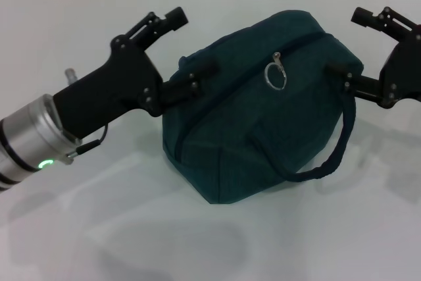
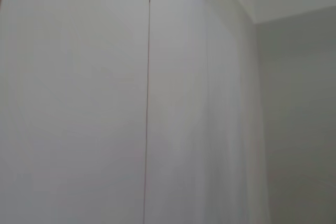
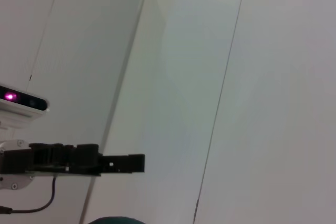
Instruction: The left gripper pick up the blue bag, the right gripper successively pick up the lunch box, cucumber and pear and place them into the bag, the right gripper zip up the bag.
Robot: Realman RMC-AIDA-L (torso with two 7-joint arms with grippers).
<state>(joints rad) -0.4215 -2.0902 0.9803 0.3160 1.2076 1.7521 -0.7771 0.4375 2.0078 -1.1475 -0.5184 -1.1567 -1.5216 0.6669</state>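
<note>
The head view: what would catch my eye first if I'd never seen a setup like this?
Most likely the blue bag, zipped shut, with its metal ring pull on top, sitting mid-table on the white table. Next, the two black claws flanking it: the left gripper, with its green-lit silver wrist, has one finger above the bag's left end, and the right gripper reaches its right end, both open.

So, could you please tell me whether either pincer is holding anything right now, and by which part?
Nothing looks gripped. The left pincer and right pincer are both open, each with one finger above an end of the zipped blue bag.
</note>
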